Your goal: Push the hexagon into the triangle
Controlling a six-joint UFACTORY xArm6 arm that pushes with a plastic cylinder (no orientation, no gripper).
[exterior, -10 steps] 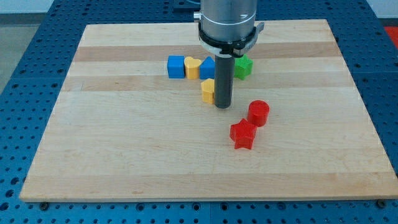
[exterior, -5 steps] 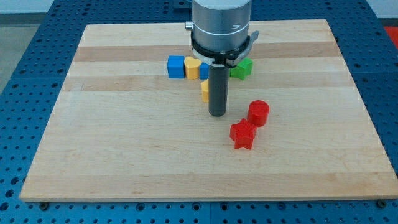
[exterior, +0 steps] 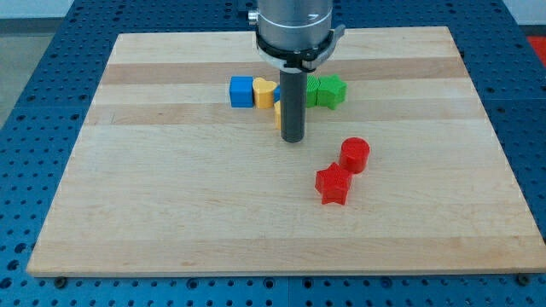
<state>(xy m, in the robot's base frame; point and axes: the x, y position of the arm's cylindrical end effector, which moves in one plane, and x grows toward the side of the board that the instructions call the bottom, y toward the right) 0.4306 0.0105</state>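
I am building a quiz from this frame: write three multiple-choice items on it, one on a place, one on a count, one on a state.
1. Where is my tip relative to the two red blocks?
A. To the view's upper left of them
B. Between them
C. To the view's lower right of them

2. How many red blocks lie on the wooden board?
A. One
B. Two
C. Four

3. Does the rod touch the red cylinder block?
A. Yes, pressed against it
B. It rests on top
C. No, bare board lies between them

Answers: 1 A, the tip stands up and left of the red star-shaped block and the cylinder. 2 B, only those two are red. 3 C, a clear gap separates them.
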